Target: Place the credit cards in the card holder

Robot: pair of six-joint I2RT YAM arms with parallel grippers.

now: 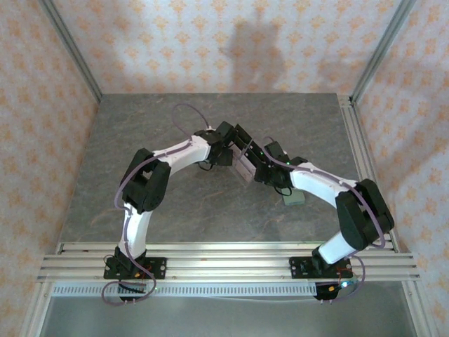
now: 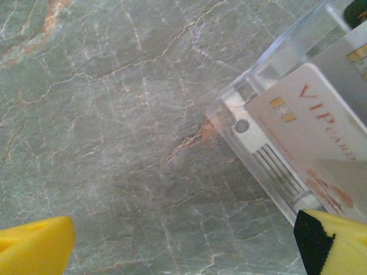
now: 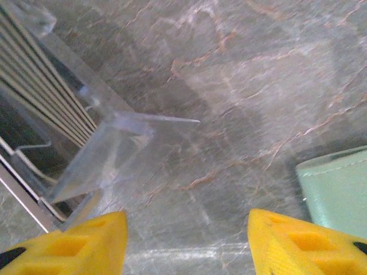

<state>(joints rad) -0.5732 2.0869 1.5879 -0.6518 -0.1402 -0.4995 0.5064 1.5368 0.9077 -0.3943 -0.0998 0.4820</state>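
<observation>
Judging the task as hardly begun, with no card seen outside its box so far. Seeing the credit cards stacked side by side inside a clear plastic case, near the middle of the table in the top view, between the two wrists. Reading "VIP" in red on the pale front card, at 3 o'clock in the left wrist view.

Finding the card holder at 4 o'clock in the right wrist view, lying on the marble-like surface, well apart from the case. In the top view, lying at about 4 o'clock from the case, beside the right forearm. Cannot tell if folded or open, and cannot see any card in it.

Holding nothing with the left gripper, with its yellow fingers spread wide over bare table and the case corner near the right one. Holding nothing with the right gripper either, with fingers apart, the case at 10 o'clock and the wallet at 3 o'clock.

Probably left to do: take a card out of the case, carry it to the wallet, slide it in, then repeat for every card
</observation>
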